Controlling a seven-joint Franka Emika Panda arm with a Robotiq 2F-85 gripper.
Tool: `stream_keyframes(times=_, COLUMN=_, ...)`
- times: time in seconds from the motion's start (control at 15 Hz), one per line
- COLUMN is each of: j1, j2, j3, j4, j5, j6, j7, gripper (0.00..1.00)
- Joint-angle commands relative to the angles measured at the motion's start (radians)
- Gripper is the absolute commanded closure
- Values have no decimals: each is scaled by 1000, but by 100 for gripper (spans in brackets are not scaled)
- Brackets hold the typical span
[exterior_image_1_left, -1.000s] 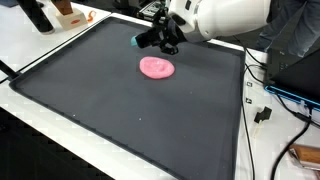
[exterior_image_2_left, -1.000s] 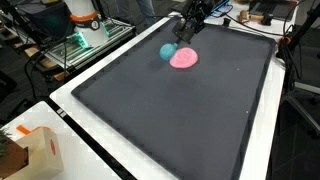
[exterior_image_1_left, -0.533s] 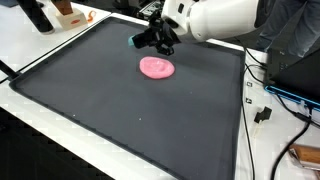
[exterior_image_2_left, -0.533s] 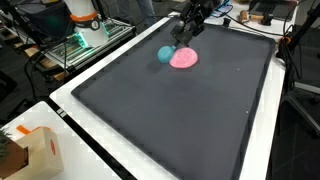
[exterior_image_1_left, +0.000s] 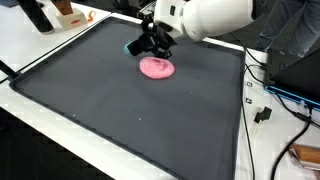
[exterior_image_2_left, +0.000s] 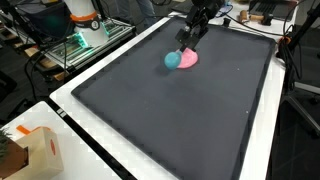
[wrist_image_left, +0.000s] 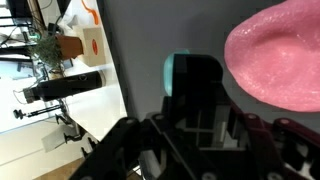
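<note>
A flat pink disc (exterior_image_1_left: 156, 67) lies on the black mat (exterior_image_1_left: 120, 110) near its far side; it also shows in the other exterior view (exterior_image_2_left: 188, 58) and at the upper right of the wrist view (wrist_image_left: 280, 55). My gripper (exterior_image_1_left: 139, 46) hangs just above the disc's edge, shut on a small teal object (exterior_image_1_left: 132, 47). In an exterior view the teal object (exterior_image_2_left: 172, 60) shows right beside the disc, under the gripper (exterior_image_2_left: 180, 50). In the wrist view only a teal sliver (wrist_image_left: 178, 70) shows behind the dark fingers (wrist_image_left: 197, 85).
A white table rim (exterior_image_2_left: 70, 100) borders the mat. A cardboard box (exterior_image_2_left: 35, 150) stands at one corner. Cables (exterior_image_1_left: 265, 100) lie beside the mat. Lab equipment (exterior_image_2_left: 85, 20) stands behind.
My gripper has moved down and towards the pink disc with the teal object in it; the teal object now hangs near the disc's edge. The disc has not moved.
</note>
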Motion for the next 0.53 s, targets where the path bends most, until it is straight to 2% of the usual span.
stream_keyframes(times=0.0, j1=-29, j2=-64, j3=9, j4=-59, j5=-8, j6=92, j7=-66, gripper=74)
stream_keyframes(times=0.27, j1=-79, j2=-153, j3=17, j4=-106, j5=73, j6=198, j7=-143, gripper=74)
stream_keyframes(times=0.47, j1=-121, j2=-239, j3=20, j4=-153, j5=174, j6=272, j7=-233, gripper=74)
